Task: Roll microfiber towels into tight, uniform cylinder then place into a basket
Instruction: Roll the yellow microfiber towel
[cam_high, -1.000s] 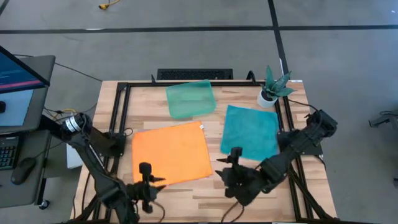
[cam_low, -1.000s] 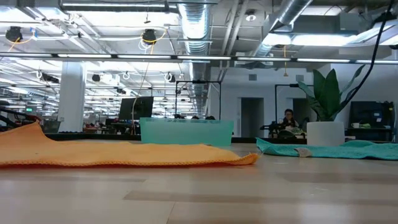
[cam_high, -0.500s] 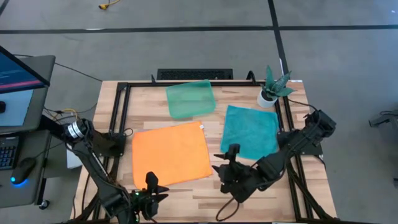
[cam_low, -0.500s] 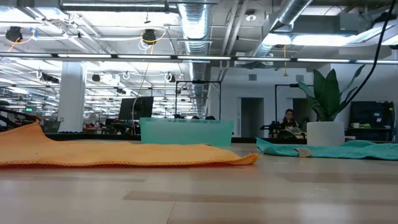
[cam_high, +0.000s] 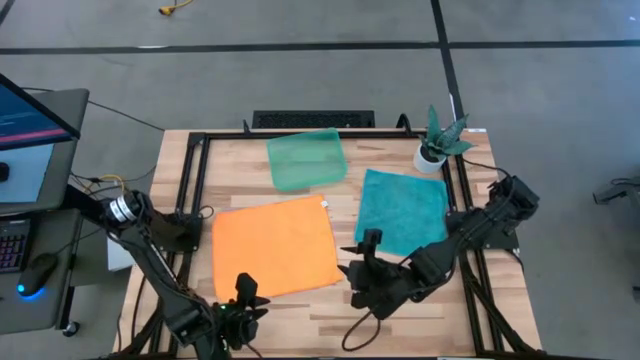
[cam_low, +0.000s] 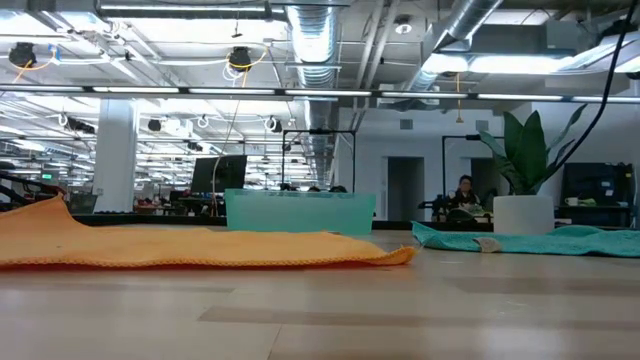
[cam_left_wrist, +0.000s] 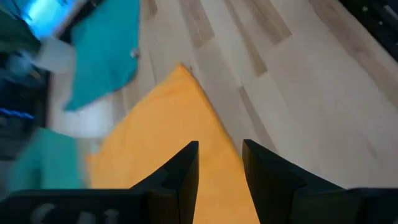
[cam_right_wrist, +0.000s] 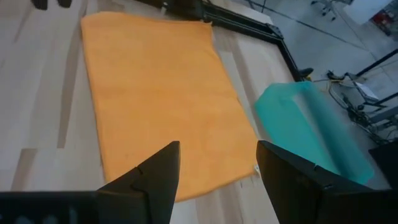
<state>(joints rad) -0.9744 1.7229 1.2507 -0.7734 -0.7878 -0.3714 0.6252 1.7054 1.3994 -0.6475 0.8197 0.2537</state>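
Orange towel (cam_high: 277, 248), teal towel (cam_high: 404, 212): soft matt nappy cloth. Basket (cam_high: 306, 159): translucent smooth plastic. Table (cam_high: 400, 305): pale wood planks, satin. Frame (cam_high: 197, 165): black metal.

Orange towel (cam_high: 276, 247) plain bright orange. Teal towel (cam_high: 403, 211) solid blue-green. Basket (cam_high: 306, 159) translucent pale green. Surface (cam_high: 240, 172) light wood, striped planks, black frame. Pot (cam_high: 430, 158) white, plant green. Both end effectors black.

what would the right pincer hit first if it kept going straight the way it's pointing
Probably the orange towel: the right pincer is open and aimed over its near edge, with the towel lying flat between the fingers' line of sight. Its height above the table is unclear, so it might pass over.
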